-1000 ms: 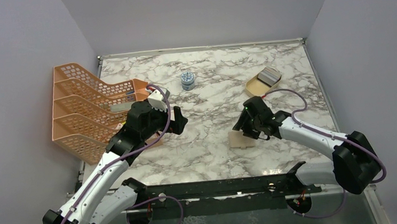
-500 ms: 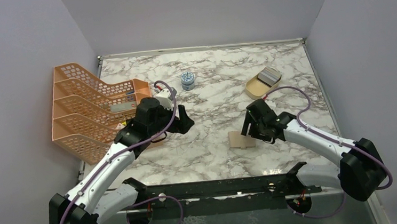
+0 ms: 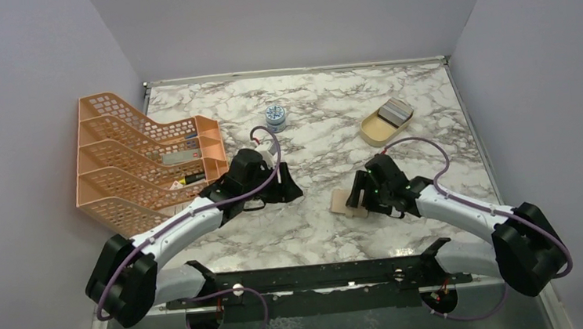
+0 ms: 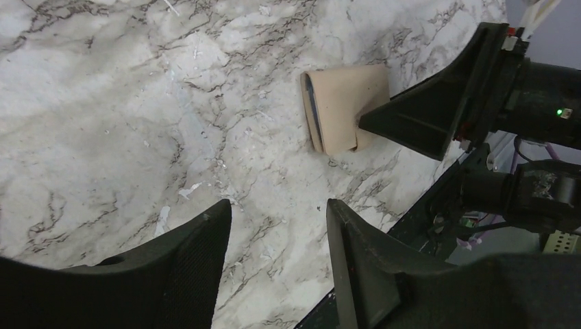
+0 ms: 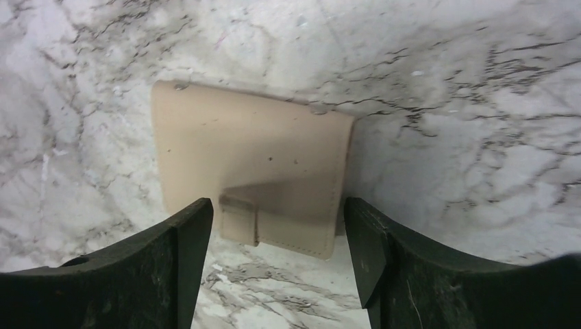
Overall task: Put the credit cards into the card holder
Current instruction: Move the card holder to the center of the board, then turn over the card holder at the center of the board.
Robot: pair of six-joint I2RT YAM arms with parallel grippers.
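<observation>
The card holder [image 3: 342, 203] lies closed on the marble table, tan, with its snap tab [image 5: 239, 221] facing my right gripper. My right gripper [image 3: 357, 193] is open and stands over the holder's near edge, one finger at each side, holding nothing. In the right wrist view the holder [image 5: 253, 154] fills the space ahead of the gripper [image 5: 277, 205]. My left gripper [image 3: 287, 189] is open and empty, left of the holder. In its view the gripper [image 4: 277, 209] faces the holder [image 4: 346, 106], which shows a blue inner edge. The silvery credit cards [image 3: 396, 110] lie in a beige dish [image 3: 375, 132] at the back right.
An orange mesh file rack [image 3: 127, 158] stands along the left edge with a few items in it. A small blue patterned jar [image 3: 275, 117] stands at the back centre. The black mounting rail [image 3: 321, 276] runs along the near edge.
My left arm has swung from the rack rightward towards the table's centre. My right gripper has moved down over the holder, which has shifted slightly left.
</observation>
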